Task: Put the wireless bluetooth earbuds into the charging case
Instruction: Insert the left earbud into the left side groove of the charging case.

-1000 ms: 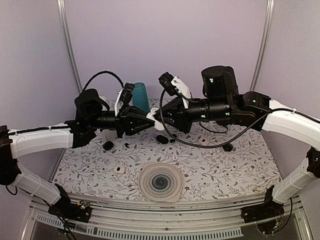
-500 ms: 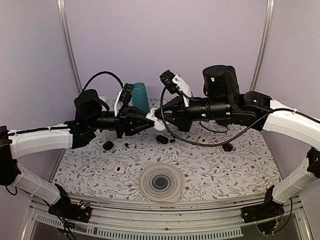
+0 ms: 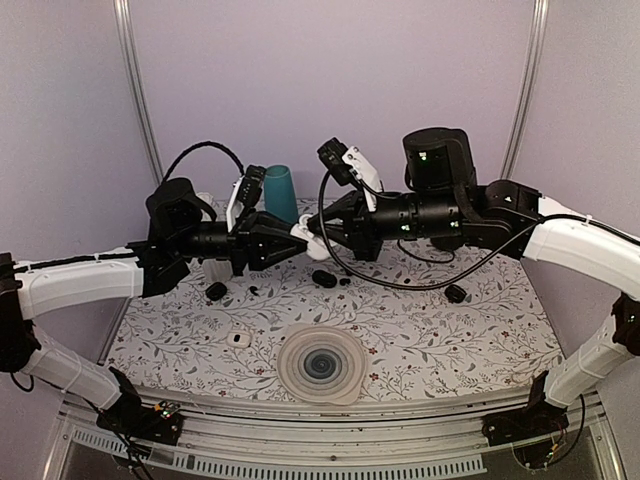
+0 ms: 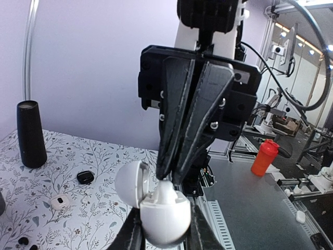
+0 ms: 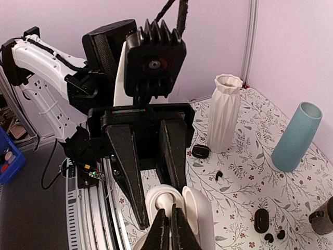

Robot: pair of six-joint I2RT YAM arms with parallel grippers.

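White charging case point(image 4: 165, 211), lid point(image 4: 131, 182) hinged open, was held clear of the tabletop point(image 3: 450, 340) above its far-centre part, near the far edge. The left fingers point(image 4: 131, 235) clamped the case body from both sides. The right fingers point(image 4: 174, 120) reached in from the opposite side, nearly pressed together, with their tips at the case mouth pinching a white earbud point(image 4: 165, 188) whose lower end sat in the opening. On the tabletop beneath lay three black cases: one toward the left edge point(image 3: 216, 291), one under the meeting point point(image 3: 323, 277) and one toward the right edge point(image 3: 456, 293). A small white item point(image 3: 237, 338) and a ribbed round mat point(image 3: 320, 364) lay near the near edge. A teal cup point(image 3: 281, 192) and a white vase point(image 5: 225, 112) stood at the far edge.
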